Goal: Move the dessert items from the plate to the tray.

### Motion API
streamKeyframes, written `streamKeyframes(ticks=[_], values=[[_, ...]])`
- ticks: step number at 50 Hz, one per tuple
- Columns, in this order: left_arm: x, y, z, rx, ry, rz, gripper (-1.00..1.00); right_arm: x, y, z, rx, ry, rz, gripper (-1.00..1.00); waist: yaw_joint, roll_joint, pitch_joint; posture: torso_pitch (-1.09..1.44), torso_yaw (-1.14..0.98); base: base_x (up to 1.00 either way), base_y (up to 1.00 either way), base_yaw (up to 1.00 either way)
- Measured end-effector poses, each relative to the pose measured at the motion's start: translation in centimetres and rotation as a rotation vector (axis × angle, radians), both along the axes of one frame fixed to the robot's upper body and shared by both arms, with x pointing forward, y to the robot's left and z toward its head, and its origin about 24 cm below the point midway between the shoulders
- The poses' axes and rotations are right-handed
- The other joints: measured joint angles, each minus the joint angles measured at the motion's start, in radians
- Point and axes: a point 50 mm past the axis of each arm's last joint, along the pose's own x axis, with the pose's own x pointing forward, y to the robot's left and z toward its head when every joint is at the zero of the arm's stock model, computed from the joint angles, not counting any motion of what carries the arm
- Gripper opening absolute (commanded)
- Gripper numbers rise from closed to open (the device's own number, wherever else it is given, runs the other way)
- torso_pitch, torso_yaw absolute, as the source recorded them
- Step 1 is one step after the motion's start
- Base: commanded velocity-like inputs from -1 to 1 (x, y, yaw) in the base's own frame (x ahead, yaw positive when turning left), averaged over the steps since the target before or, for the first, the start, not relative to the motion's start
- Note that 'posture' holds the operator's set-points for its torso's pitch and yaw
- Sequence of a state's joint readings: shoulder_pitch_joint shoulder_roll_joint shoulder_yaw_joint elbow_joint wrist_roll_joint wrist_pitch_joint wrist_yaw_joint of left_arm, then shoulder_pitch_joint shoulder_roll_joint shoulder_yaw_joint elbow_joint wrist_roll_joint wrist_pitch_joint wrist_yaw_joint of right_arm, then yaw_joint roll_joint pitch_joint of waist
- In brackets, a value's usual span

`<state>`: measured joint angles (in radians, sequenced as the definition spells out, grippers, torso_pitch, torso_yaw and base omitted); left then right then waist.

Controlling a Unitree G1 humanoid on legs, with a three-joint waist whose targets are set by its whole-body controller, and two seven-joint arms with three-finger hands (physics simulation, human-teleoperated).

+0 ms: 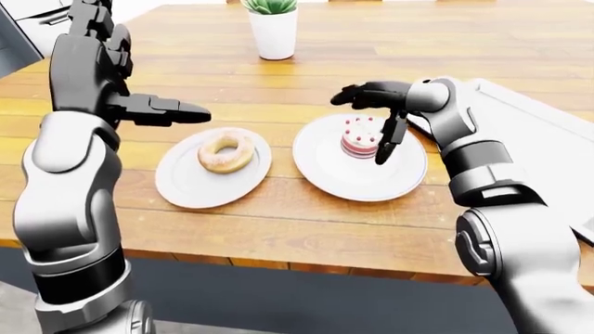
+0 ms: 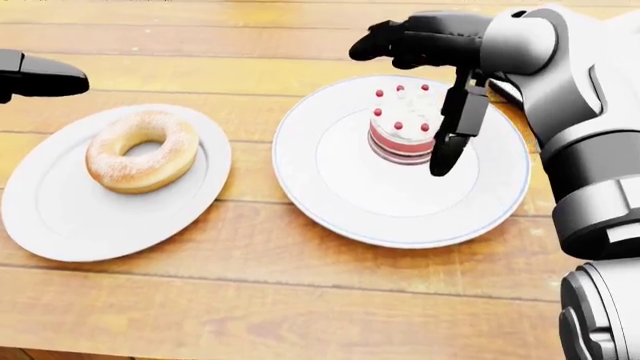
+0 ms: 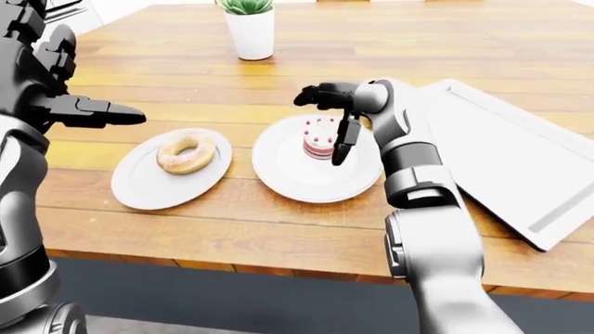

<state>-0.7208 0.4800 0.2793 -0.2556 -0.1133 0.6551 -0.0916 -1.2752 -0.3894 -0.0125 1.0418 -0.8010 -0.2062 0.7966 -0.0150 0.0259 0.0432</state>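
**Right now: right-hand fingers spread over the little cake, nothing gripped**

The right hand hangs above the small berry-topped cake, its fingers standing wide: one long finger drops down the cake's right flank, just beside it or brushing it, while the others reach out above and past the cake's top edge. They do not close round it. The cake stands upright under them on the right plate. Well off to the left of those fingers, the sugared doughnut lies on the left plate. The left hand floats above the worktop beyond the doughnut plate, fingers held out straight and holding nothing.

The tray lies to the right of the right hand, on the far side of the forearm from both plates.

What could go wrong, as I judge it: only one finger is down at the cake's side, so closing from here may push the cake sideways across the smooth plate, or tip it, instead of pinching it. A squeeze set too high could dent the icing and scatter the berries. A sweep toward the tray could also drag the plate.

Count: two plates, one cake, one doughnut, one tray, and one potted plant far beyond the fingers.
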Motion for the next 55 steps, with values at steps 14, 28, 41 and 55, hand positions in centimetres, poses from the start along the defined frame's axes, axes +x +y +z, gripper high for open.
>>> streamKeyframes(ticks=[14, 28, 41, 55], values=[[0.0, 0.3, -0.7, -0.005, 0.008, 0.013, 1.00, -0.2, -0.1, 0.6, 0.005, -0.052, 0.003, 0.47, 0.000, -0.002, 0.001, 0.00, 0.00, 0.00, 0.00, 0.00], [-0.2, 0.4, 0.1, -0.001, -0.007, 0.019, 1.00, -1.2, -0.3, 0.4, 0.019, -0.052, 0.000, 0.40, 0.000, -0.003, 0.003, 0.00, 0.00, 0.00, 0.00, 0.00], [-0.3, 0.7, 0.0, 0.000, -0.004, 0.026, 1.00, -1.5, -0.3, -0.2, 0.021, -0.057, 0.003, 0.25, -0.002, -0.003, 0.003, 0.00, 0.00, 0.00, 0.00, 0.00], [-0.7, 1.2, 0.1, 0.000, -0.010, 0.042, 1.00, -1.5, 0.0, -0.5, 0.017, -0.079, 0.009, 0.03, -0.001, -0.001, 0.001, 0.00, 0.00, 0.00, 0.00, 0.00]])
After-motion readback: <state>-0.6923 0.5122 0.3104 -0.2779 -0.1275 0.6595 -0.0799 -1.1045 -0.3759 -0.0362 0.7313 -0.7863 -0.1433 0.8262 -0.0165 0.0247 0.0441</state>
